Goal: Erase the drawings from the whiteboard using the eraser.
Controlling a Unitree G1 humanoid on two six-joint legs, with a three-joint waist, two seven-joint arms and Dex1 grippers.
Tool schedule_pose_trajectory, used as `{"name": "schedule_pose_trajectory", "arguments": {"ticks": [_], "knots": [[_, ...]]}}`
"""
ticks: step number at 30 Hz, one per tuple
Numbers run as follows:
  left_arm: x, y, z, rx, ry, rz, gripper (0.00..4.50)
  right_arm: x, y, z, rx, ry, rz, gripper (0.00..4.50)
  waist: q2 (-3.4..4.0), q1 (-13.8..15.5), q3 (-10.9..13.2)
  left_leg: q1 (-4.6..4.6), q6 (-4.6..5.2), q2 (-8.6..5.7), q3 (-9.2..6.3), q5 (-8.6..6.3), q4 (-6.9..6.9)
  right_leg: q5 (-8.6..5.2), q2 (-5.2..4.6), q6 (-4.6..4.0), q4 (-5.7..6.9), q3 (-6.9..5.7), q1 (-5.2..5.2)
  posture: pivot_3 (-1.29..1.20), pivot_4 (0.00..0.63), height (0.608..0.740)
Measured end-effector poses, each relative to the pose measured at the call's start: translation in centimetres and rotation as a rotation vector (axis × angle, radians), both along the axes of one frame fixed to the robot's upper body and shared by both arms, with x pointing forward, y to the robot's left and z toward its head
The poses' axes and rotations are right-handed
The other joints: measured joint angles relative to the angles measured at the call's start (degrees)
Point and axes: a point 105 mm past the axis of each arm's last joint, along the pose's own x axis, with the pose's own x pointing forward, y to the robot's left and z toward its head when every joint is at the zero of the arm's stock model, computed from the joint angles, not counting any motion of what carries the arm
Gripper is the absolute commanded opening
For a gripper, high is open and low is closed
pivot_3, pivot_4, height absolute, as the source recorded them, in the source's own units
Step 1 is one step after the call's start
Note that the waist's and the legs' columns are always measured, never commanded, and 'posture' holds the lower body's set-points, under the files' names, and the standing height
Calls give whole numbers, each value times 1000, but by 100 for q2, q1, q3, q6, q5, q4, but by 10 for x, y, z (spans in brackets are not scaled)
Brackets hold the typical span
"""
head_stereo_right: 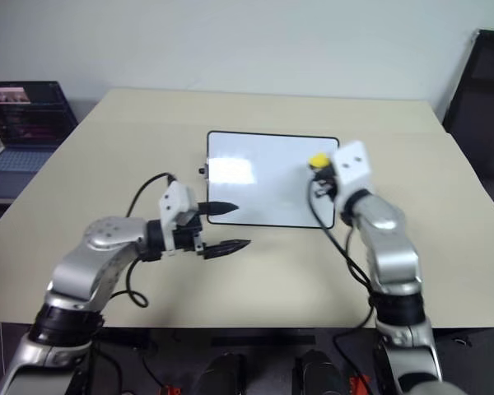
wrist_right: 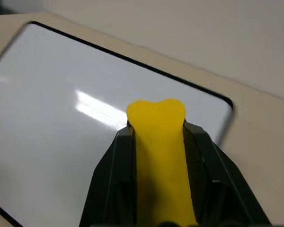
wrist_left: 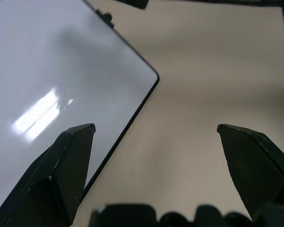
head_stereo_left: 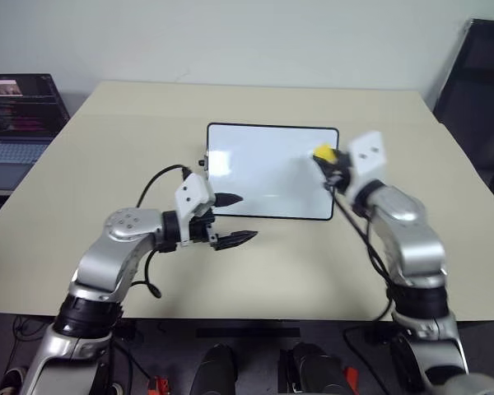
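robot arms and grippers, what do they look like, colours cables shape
Both arms have silver-grey metallic shells with black joint bands. Each wrist carries a white boxy block. The left gripper and right gripper each have two black, tapering, pointed fingers. A black cable loops along the left arm; another runs down the right forearm.

Eraser [wrist_right: 160,156]: plain yellow, between the black fingers [wrist_right: 109,179] of the right claw [head_stereo_left: 331,171]. Whiteboard [head_stereo_left: 263,177] beyond it: glossy white, thin black frame. Table [head_stereo_left: 107,164]: plain beige.
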Motion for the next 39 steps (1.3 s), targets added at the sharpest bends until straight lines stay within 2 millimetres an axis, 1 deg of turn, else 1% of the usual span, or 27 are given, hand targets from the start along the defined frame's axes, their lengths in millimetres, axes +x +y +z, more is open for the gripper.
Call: {"name": "schedule_pose_trajectory", "arguments": {"ticks": [2,3,5,7,10,14,17,20,25,26,28,35,39], "knots": [[4,-15,-1,-2,-7,-59,4500,-17,-22,-21,26,68,-103,996,0,11,0,-2,0,0,0,0,0,0,2,1,-5,-1,1,0,150,740],[5,-20,-2,7,-14,-80,4500,-22,-28,-32,41,110,-140,996,0,4,0,-2,0,0,2,0,1,0,4,1,-5,0,0,0,150,740],[9,-33,-7,19,-14,-128,4500,-33,-37,-52,55,192,-206,996,5,-46,2,2,0,-1,15,0,1,0,8,1,-5,9,-2,0,150,740],[12,-46,-8,14,-18,-170,4500,-36,-39,-62,61,229,-232,996,5,-104,2,5,1,-2,15,0,3,0,13,2,-4,9,-1,0,150,740],[19,-58,-8,25,-30,-219,4500,-35,-37,-66,70,242,-245,996,4,-149,2,11,1,-5,15,1,3,0,27,2,-2,10,1,0,150,740],[23,-63,-11,53,-36,-268,4500,-24,-38,-75,92,283,-269,996,4,-156,2,9,1,-5,15,0,0,0,36,1,-4,11,0,0,150,740],[24,-68,-15,72,-40,-304,4500,-15,-40,-76,100,286,-284,996,5,-149,2,1,1,-4,13,0,0,0,33,2,-12,11,-1,0,150,740],[23,-72,-17,75,-44,-327,4500,-7,-46,-80,127,298,-305,996,4,-144,2,-5,2,-4,12,0,0,2,29,4,-21,9,-1,0,150,740],[21,-78,-16,70,-55,-344,4500,0,-48,-90,142,325,-311,996,4,-146,2,-7,3,-3,11,-1,-2,1,28,4,-24,8,-1,0,150,740],[21,-79,-16,68,-55,-345,4500,1,-48,-91,143,329,-313,1556,4,-146,2,-7,3,-3,10,-1,-2,2,28,4,-23,8,-1,0,150,740],[21,-80,-16,67,-57,-346,4500,3,-49,-93,151,331,-315,1954,4,-148,2,-7,3,-3,11,-1,-2,2,28,5,-23,9,-1,0,150,740],[18,-80,-20,56,-44,-323,4500,8,-49,-92,170,311,-309,4471,5,-147,2,-7,3,-1,10,-1,-2,2,27,4,-22,9,-1,0,150,740],[21,-77,-21,31,-30,-253,4500,9,-48,-85,181,279,-298,4471,5,-149,2,-7,3,1,9,-1,-1,2,27,4,-21,9,-1,0,150,740]]}}
